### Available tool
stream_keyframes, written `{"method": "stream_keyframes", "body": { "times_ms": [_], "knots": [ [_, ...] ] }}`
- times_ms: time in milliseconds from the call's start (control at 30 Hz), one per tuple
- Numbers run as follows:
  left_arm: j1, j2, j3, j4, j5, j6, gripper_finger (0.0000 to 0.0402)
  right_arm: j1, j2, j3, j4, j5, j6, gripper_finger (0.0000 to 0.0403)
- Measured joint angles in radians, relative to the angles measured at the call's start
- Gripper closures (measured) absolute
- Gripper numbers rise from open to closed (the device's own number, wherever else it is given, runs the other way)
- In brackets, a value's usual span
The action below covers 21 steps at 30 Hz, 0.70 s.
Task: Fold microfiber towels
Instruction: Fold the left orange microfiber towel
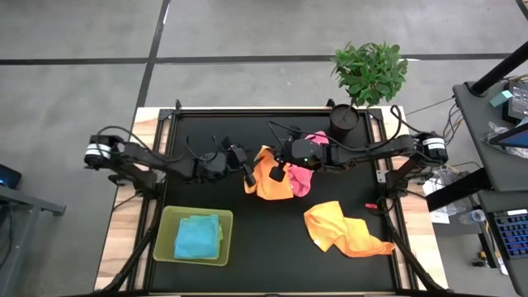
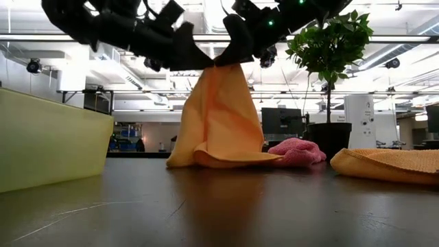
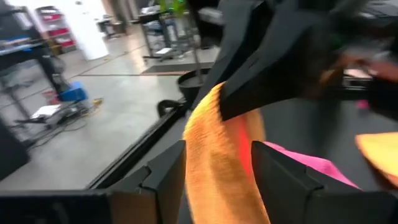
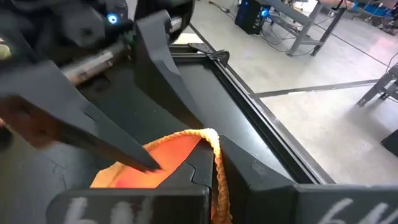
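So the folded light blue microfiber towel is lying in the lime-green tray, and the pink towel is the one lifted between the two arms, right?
Not quite: the low view shows the orange microfiber towel lifted; the pink towel lies on the table. The folded light blue microfiber towel is in the lime-green tray.

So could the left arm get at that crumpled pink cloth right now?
Probably not directly: the hanging orange microfiber towel and the right pincer sit between the left pincer and the crumpled pink cloth.
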Motion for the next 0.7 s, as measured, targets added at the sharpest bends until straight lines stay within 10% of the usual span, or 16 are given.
{"method": "stream_keyframes", "body": {
  "times_ms": [400,700],
  "knots": [
    [0.0,0.093,0.016,-0.05,-0.261,-0.002,0.0242,0.0,-0.026,0.0,-0.025,0.0,-0.017,0.0394],
    [0.0,-0.021,0.016,-0.265,-0.278,-0.028,0.0367,0.011,-0.126,0.0,-0.087,-0.008,-0.031,0.0394]
  ]
}}
